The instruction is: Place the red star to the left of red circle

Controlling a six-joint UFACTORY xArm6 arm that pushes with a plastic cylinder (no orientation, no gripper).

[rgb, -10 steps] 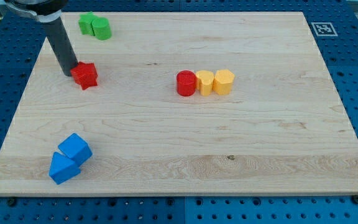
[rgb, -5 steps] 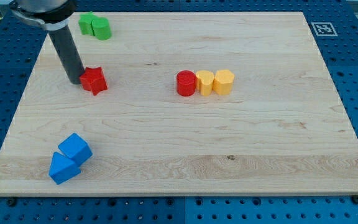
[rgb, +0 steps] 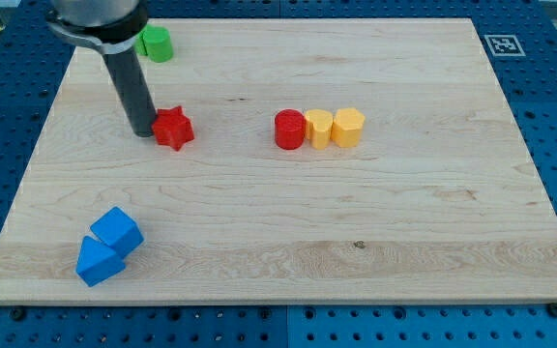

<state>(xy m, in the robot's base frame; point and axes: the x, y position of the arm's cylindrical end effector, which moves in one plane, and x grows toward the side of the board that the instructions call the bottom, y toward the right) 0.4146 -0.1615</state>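
The red star [rgb: 173,128] lies on the wooden board [rgb: 278,242], left of centre in the upper half. My tip [rgb: 143,131] touches the star's left side. The red circle [rgb: 289,130] sits well to the star's right, at about the same height in the view. A wide gap of bare board lies between the star and the circle.
Two yellow blocks [rgb: 318,128] [rgb: 348,127] stand in a row right against the red circle's right side. A green block [rgb: 154,43] sits at the view's top left, partly behind my arm. Two blue blocks [rgb: 117,230] [rgb: 96,261] lie together at the bottom left.
My tip has moved to the view's right and pushed the red star along with it, closer to the red circle. The other blocks have not moved.
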